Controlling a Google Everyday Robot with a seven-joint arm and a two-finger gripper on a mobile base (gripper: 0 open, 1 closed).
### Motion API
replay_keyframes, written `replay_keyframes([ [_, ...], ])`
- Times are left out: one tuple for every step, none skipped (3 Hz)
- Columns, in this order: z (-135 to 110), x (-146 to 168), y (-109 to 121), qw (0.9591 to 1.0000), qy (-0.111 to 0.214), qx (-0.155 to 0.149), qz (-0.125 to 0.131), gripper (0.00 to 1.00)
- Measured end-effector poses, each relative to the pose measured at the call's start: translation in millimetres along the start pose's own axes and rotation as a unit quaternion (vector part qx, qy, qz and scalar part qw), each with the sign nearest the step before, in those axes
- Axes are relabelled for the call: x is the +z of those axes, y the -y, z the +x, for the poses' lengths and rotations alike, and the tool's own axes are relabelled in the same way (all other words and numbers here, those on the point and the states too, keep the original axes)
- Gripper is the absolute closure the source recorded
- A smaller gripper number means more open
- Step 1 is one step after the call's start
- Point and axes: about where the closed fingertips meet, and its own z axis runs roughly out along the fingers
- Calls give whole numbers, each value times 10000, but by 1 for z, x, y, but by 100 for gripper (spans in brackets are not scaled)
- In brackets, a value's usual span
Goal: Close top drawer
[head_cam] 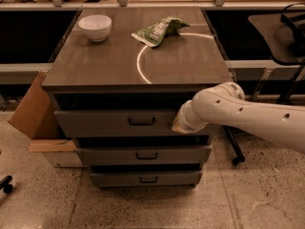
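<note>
The top drawer [109,124], a flat grey front with a small dark bail handle [141,121], sits just under the cabinet's smooth brown top [105,66], with a dark gap above it. The gripper [180,124] meets its right end, mostly hidden by the rounded white arm [248,116]. Spread or closed, I cannot tell.

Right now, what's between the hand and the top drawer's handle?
Bare top drawer front, in the camera view; the hand is at its right end.
</note>
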Motion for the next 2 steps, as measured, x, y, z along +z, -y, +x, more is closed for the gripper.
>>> replay_keyframes([
  [0,-34,-16,9999,67,-75,-127,100],
  [7,-89,-44,9985,201,-243,-450,100],
])
